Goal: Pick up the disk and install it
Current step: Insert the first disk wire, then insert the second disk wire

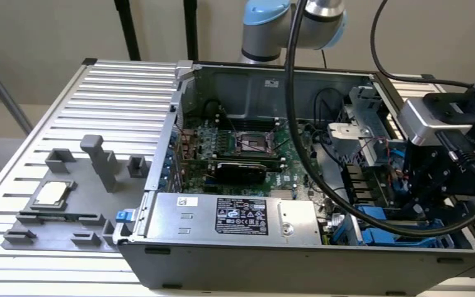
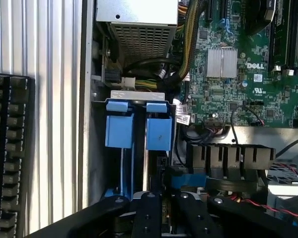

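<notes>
Closest to the exterior camera, the silver power supply [image 1: 233,216] with its black label lies along the near wall of the open Dell tower case [image 1: 303,263], and everything else is placed from it. To the exterior view's left of the power supply, outside the case on the slatted table [image 1: 23,272], a grey fixture tray [image 1: 56,232] carries a small square silver chip [image 1: 52,193].

To the exterior view's right of the power supply, in the near corner of the case, is the drive bay [image 2: 136,96]. Two bright blue frames stand edge-on in it, side by side. I take the one nearer the motherboard for the disk [image 2: 158,131], though its metal body and label are hidden. The gripper [image 1: 423,185] is down inside the case just above this bay, right over the blue frames. Whether the claw is apart or clamped on the frame, I cannot tell.

Beyond the power supply lies the green motherboard [image 1: 246,139] with its bare CPU socket, and past the far wall rises the arm's base [image 1: 266,31].

The pick-up looks done, and the work stands at the install stage. Whether the disk is fully seated is not clear.
</notes>
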